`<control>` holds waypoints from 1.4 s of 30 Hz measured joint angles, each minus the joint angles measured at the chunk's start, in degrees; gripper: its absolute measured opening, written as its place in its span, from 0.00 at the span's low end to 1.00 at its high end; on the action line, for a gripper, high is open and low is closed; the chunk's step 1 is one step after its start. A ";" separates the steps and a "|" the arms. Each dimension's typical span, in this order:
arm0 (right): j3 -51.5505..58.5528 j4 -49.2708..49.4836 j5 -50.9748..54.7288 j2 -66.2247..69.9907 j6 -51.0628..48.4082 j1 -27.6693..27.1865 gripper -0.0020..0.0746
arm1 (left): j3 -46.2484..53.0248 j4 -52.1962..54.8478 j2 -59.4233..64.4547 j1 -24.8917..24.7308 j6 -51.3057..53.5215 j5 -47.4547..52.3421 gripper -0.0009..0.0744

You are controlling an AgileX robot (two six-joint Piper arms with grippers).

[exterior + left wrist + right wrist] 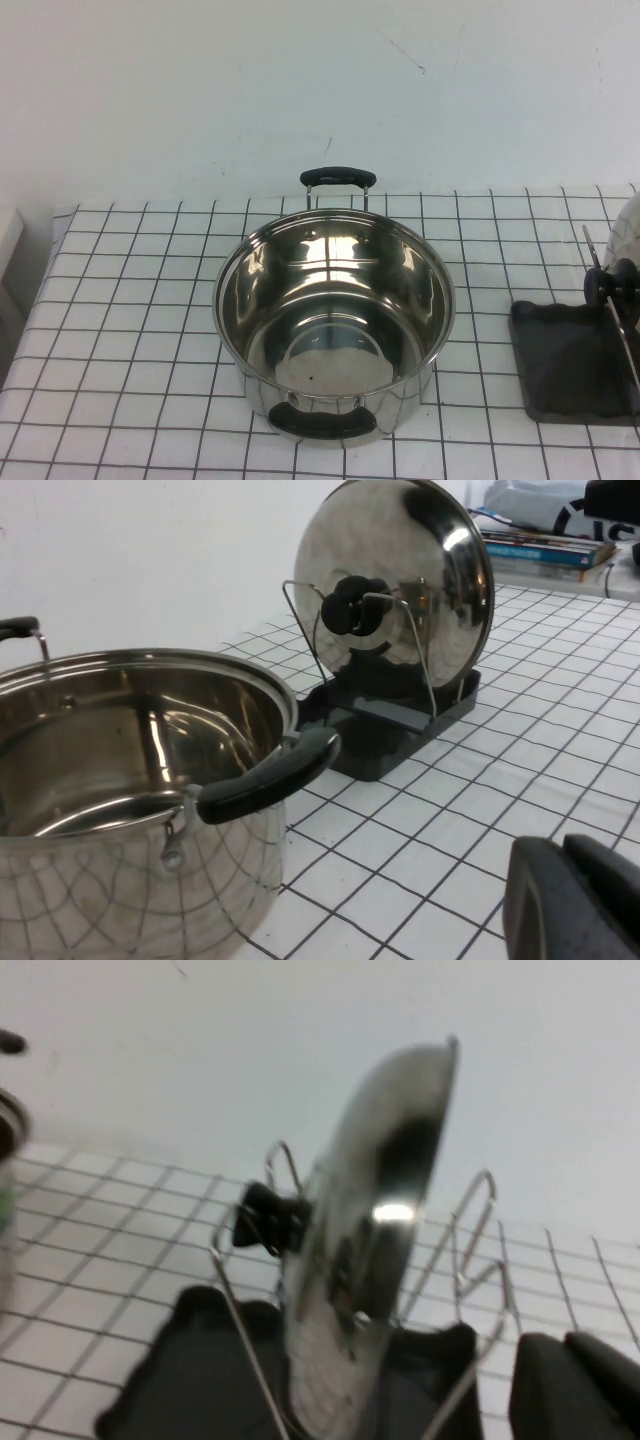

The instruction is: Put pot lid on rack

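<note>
The shiny pot lid (400, 570) stands on edge in the rack (380, 725), held between its wire bars, with its black knob (352, 605) facing the pot (130, 780). In the high view the rack (565, 365) is at the right edge, and only a sliver of the lid (625, 235) shows there. The right wrist view shows the lid (370, 1250) edge-on in the rack (190, 1380). My left gripper (562, 848) is shut and empty, high over the table, well clear of the rack. My right gripper (565, 1345) is shut and empty beside the rack. Neither gripper shows in the high view.
The open steel pot (335, 320) with two black loop handles stands mid-table on the checked cloth (130, 300). A stack of books (545, 545) lies beyond the rack. A white wall runs along the back.
</note>
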 joint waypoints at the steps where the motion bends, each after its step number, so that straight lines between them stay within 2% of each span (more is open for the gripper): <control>1: 0.56 -3.74 2.10 -1.02 4.15 -1.52 0.02 | 0.00 0.00 -0.08 0.00 0.00 -0.43 0.01; 5: 4.46 -9.16 4.64 -4.55 9.55 -7.20 0.02 | 0.00 0.00 -0.08 0.00 0.00 -1.89 0.01; 7: 5.81 -9.88 4.91 -4.82 11.07 -7.94 0.02 | 0.00 0.00 -0.08 0.00 0.00 -2.30 0.01; 13: 6.12 -10.40 11.25 -5.04 14.20 -7.50 0.02 | 0.00 0.00 -0.08 0.00 0.00 -2.68 0.01; 21: 6.12 -11.39 12.08 -5.04 19.58 -2.97 0.02 | 0.00 0.00 -0.08 0.00 0.00 -2.68 0.01; 42: 6.02 -12.16 12.23 -5.04 20.13 -2.76 0.02 | 0.00 0.00 -0.08 0.00 0.00 -2.91 0.01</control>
